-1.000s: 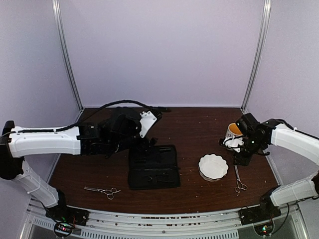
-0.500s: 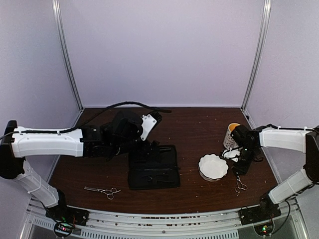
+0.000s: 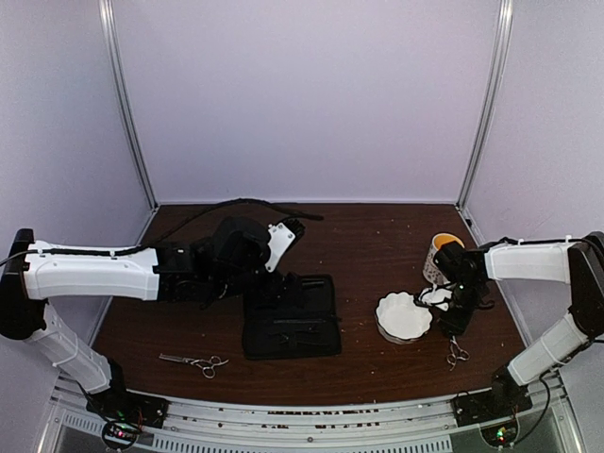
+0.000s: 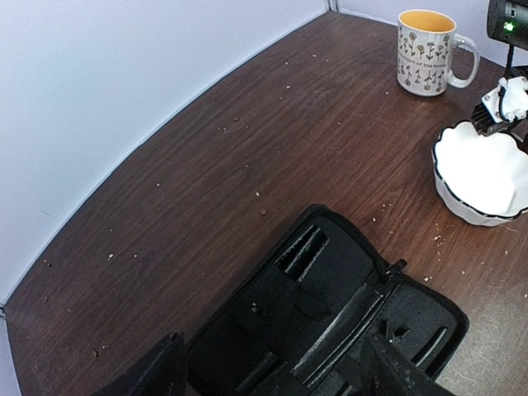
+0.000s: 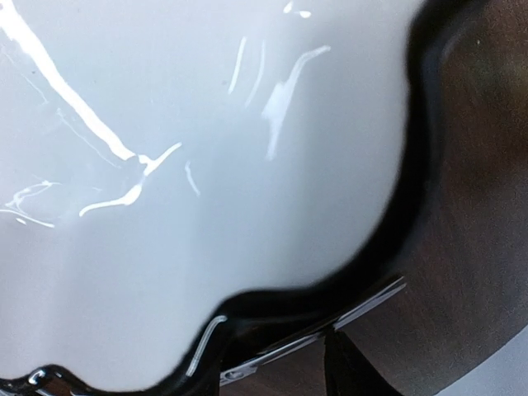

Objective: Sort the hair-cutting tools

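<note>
step: judged, the right hand (image 3: 451, 321) is going for the right-side scissors (image 3: 456, 351).
right hand: low, against the bowl (image 3: 404, 304) rim; the bowl sits on its inner side. Opening unreadable, cannot tell wide or pinched, nor whether it touches steel.
right-side scissors: flat on the table (image 3: 377, 236), blade end under the hand, rings toward the arm's base. In the wrist view a blade lies right beside the bowl rim.
mug (image 3: 440, 253): just beyond the right hand, far side.
left hand (image 4: 276, 363): wide, empty, hovering over the open case (image 3: 291, 321).
left-side scissors (image 3: 195, 360): on the table, well apart from the left hand, toward its base.
black clips: cannot be picked out against the case.
how: straddle both blades near the pivot, fingers across the steel, not along it. Come straight down, close slowly, lift vertically until clear of the rim.
risk: thin flat steel slips out of a pinch; a sideways nudge pushes the bowl or jams a blade under it.
</note>
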`<act>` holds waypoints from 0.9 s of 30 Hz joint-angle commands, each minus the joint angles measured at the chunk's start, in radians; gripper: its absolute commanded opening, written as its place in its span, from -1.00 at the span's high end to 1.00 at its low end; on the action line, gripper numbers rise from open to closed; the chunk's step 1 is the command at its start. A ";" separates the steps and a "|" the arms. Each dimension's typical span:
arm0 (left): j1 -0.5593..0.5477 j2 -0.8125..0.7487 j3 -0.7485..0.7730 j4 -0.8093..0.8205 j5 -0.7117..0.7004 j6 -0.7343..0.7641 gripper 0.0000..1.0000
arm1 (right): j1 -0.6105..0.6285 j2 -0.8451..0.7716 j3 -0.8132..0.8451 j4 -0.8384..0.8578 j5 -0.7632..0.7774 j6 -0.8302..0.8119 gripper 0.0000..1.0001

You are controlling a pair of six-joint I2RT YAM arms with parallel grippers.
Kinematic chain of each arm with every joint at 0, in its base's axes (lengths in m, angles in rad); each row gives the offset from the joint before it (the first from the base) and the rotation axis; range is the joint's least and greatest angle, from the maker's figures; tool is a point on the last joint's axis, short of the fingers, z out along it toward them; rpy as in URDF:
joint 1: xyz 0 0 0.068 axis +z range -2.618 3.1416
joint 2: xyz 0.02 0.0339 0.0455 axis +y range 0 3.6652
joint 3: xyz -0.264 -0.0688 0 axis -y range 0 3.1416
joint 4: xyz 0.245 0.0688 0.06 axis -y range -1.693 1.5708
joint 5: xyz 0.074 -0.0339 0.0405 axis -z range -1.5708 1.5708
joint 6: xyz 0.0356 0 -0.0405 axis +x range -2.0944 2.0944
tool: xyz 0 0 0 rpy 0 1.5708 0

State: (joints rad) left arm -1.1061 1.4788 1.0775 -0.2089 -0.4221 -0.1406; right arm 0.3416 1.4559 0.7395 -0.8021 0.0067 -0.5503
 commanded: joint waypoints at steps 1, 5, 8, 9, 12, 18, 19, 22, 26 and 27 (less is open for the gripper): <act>0.005 -0.019 -0.004 0.052 0.018 -0.013 -0.50 | -0.007 0.036 -0.044 -0.019 0.035 0.000 0.14; 0.005 -0.014 -0.004 0.055 0.029 -0.014 -0.50 | -0.008 0.028 -0.052 -0.027 0.036 -0.008 0.25; 0.005 -0.015 -0.009 0.059 0.032 -0.015 -0.50 | -0.007 -0.009 -0.072 -0.011 0.048 -0.041 0.31; 0.005 -0.014 -0.011 0.061 0.034 -0.015 -0.49 | -0.007 -0.022 -0.076 -0.005 0.058 -0.047 0.33; 0.005 -0.012 -0.013 0.064 0.038 -0.014 -0.50 | -0.007 -0.047 -0.083 0.000 0.084 -0.065 0.40; 0.005 -0.009 -0.017 0.075 0.046 -0.014 -0.49 | -0.011 -0.048 -0.090 -0.024 0.089 -0.035 0.15; 0.005 -0.009 -0.019 0.078 0.048 -0.014 -0.49 | -0.014 -0.046 -0.092 -0.028 0.087 -0.031 0.13; 0.005 -0.006 -0.021 0.083 0.052 -0.014 -0.49 | -0.030 -0.037 -0.087 -0.040 0.072 -0.022 0.11; 0.005 -0.004 -0.021 0.082 0.054 -0.011 -0.49 | -0.061 -0.010 -0.073 -0.068 0.060 -0.018 0.10; 0.005 -0.005 -0.022 0.082 0.053 -0.009 -0.49 | -0.068 -0.004 -0.072 -0.074 0.056 -0.018 0.10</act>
State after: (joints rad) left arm -1.1061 1.4792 1.0641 -0.1802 -0.3801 -0.1455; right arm 0.3080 1.4010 0.6910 -0.8059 0.0612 -0.5797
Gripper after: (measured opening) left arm 0.746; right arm 0.449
